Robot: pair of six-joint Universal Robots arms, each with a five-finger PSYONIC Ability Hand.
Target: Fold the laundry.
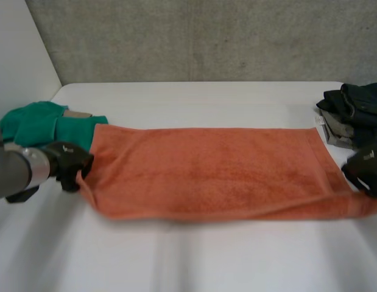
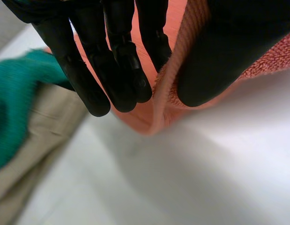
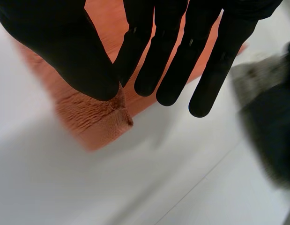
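On my feed the left hand [image 2: 91, 75] has straight fingers on one side of the orange towel [image 1: 212, 170] and the thumb on the other, pinching its short left edge. The right hand [image 3: 72, 51] does the same at the right end, with the near corner bunched between the thumb tip and the nearest finger. The towel is nubby terry, 1 long rectangle with only its far part lying flat on the white table [image 1: 206, 258], and its near long edge looks thick and rounded. A green garment [image 1: 36, 121] with a beige cloth [image 2: 46, 129] touches the left end, and a heap of dark clothes [image 1: 359, 103] sits near the far right corner. There's bare table in front of the towel and behind it.
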